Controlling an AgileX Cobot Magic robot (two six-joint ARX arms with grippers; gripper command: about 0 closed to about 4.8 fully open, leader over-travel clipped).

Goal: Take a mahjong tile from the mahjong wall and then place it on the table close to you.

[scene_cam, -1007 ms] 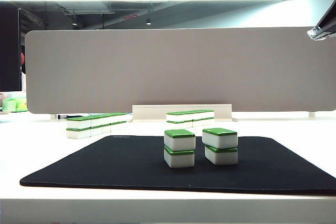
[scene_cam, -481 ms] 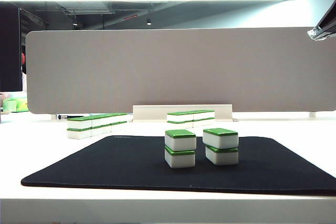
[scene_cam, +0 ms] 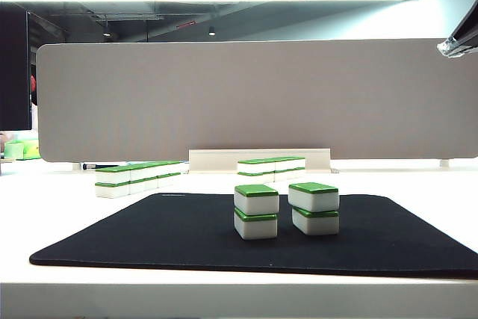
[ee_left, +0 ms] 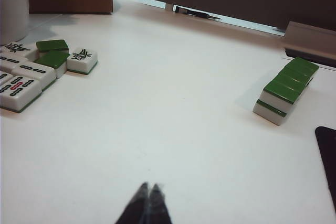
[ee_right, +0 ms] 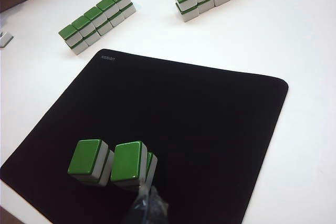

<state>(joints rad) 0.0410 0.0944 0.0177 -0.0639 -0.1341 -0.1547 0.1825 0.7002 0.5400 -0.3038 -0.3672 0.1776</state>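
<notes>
My left tool (ee_left: 148,191) hangs over bare desk (ee_left: 173,129), tips pressed together, gripping nothing. The mahjong wall (ee_left: 286,90) sits well apart. My right tool (ee_right: 149,200), tips together, hovers beside two-tile stacks (ee_right: 111,163) on the black mat (ee_right: 199,129).

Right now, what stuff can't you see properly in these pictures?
- Left gripper: left wrist view shows only its shut tips; the frame edge cuts off the rest, and the exterior view misses it.
- Right gripper: blurred in the right wrist view, above the black mat.
- Mahjong wall: tile faces hidden, turned down.
- Loose tiles: left wrist view's edge cuts the group off.
</notes>
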